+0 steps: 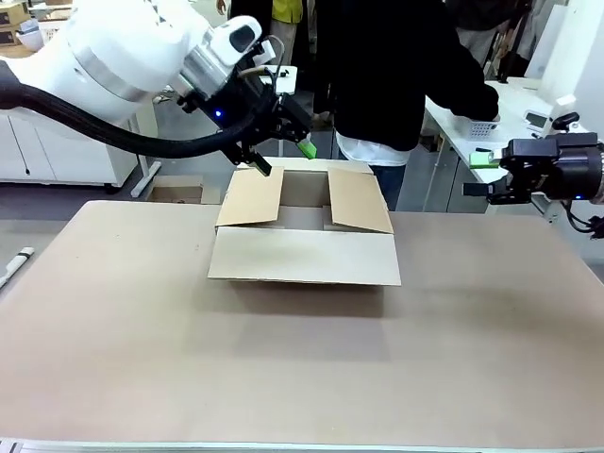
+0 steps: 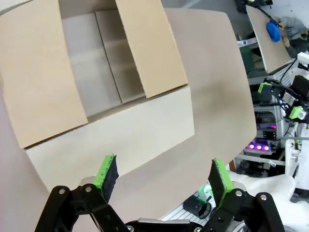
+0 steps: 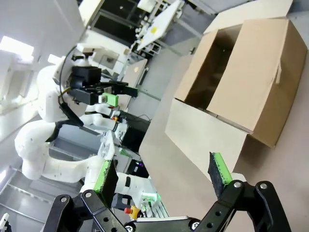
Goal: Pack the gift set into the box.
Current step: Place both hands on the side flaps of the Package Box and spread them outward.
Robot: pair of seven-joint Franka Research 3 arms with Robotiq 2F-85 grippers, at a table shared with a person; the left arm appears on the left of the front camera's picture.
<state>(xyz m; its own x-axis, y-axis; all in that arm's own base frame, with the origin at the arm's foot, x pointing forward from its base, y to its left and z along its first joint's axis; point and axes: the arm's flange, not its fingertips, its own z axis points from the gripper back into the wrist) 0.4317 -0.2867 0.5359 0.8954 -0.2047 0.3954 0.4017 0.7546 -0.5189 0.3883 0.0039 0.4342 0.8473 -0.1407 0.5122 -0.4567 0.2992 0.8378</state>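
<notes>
The box [image 1: 302, 257] is a large brown carton standing at the table's far middle, its top flaps spread open. My left gripper [image 1: 284, 158] hovers open just above the carton's far left flap, nothing between its green pads. From the left wrist view the open left gripper [image 2: 163, 174] looks down past the front flap into the box [image 2: 96, 63], whose inside looks bare. My right gripper [image 1: 479, 175] hangs open off the table's right side, well clear of the carton. In the right wrist view the right gripper [image 3: 162, 173] is open, with the box [image 3: 241, 82] farther off. The gift set is out of view.
A person in a black top [image 1: 396, 66] stands right behind the carton at the far edge. The tan tabletop [image 1: 283, 359] stretches wide in front of the box. White desks with small items [image 1: 528, 113] stand behind on the right.
</notes>
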